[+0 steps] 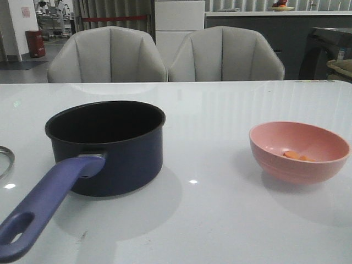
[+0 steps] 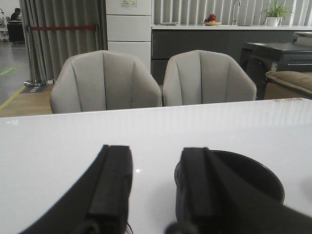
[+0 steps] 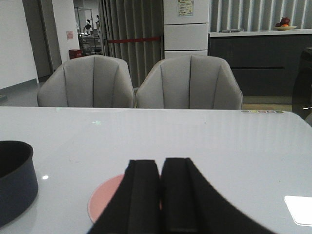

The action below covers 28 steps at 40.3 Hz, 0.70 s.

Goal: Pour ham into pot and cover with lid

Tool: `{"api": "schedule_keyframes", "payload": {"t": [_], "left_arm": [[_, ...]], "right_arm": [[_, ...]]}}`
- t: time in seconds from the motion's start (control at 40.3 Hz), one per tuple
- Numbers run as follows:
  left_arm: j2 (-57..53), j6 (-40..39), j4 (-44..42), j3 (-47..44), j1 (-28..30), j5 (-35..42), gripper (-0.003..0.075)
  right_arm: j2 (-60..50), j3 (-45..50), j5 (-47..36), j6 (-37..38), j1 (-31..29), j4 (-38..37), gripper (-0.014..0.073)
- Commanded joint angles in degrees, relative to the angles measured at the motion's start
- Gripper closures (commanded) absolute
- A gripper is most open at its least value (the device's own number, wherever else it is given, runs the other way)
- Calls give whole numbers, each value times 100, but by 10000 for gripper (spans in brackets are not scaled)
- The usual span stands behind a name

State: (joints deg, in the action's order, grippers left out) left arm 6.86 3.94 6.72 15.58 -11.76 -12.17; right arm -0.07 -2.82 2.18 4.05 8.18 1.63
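While my right gripper [image 3: 160,195] is moving nearly closed, left gripper [image 2: 156,190] gaping, I am risking spilling ham [image 1: 296,156] tipping the pink bowl [image 1: 300,151] at the pot's [image 1: 107,146] three o'clock.

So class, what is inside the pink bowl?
A few orange ham slices lie at the bottom of the pink bowl. Its near wall hides part of the inside, so a full count is not possible.

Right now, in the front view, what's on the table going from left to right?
Lid at the left edge, only its rim showing → pot, its handle pointing toward the camera → pink bowl with the ham inside it.
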Motion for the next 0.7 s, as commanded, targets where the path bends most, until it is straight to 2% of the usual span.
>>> {"api": "schedule_keyframes", "payload": {"t": [0.0,0.223,0.546,0.596,0.67], "left_arm": [[51,-8,5,164,-43,492,505],[51,-8,5,164,-43,492,559],[51,-8,5,164,-43,504,566],[51,-8,5,164,-43,520,566],[51,-8,5,164,-43,520,566]], "right_arm": [[427,-739,40,5,-33,35,442],[1747,-1889,1035,5,-33,35,442],[2093,-1892,1304,43,-33,121,440],[2185,-1947,1417,43,-33,121,421],[2393,-2066,1675,43,-33,115,338]]}}
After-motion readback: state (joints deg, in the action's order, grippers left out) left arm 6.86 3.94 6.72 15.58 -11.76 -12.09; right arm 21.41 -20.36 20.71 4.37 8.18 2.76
